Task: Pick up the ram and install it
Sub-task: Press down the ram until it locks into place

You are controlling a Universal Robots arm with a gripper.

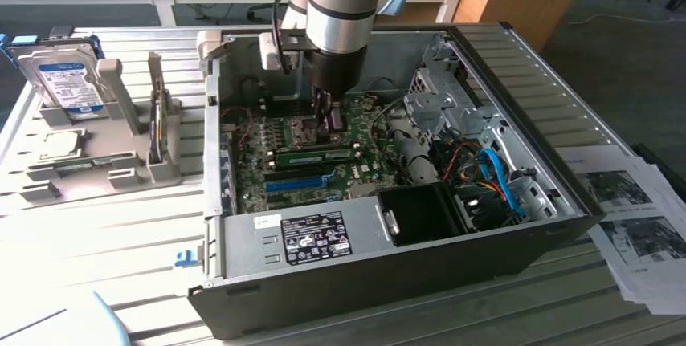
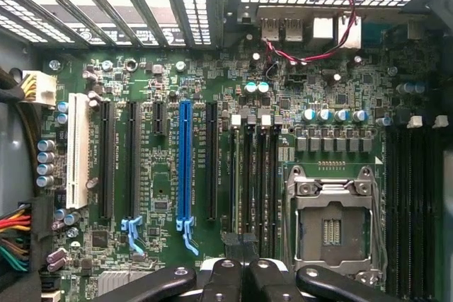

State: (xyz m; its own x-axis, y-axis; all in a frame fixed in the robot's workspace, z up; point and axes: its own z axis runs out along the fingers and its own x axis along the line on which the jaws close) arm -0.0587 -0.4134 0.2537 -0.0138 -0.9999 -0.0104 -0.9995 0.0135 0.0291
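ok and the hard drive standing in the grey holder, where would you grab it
Probably by its upper part, coming straight down from above. The hard drive stands nearly upright in the grey holder, its lower end seated and its top edge free, so pinching across its thin faces near the top looks cleanest.

Motherboard (image 2: 170, 196) dark green, speckled with silver-topped capacitors; one long slot (image 2: 185, 164) bright blue among black ones, one white slot (image 2: 78, 148) at the side. Ram (image 1: 318, 155) green with dark chips; hard drive (image 1: 67, 79) silver under a blue-white label. Computer case (image 1: 557, 133) grey metal with black outer panels, red-black twisted wire (image 2: 333, 12) near its perforated wall.
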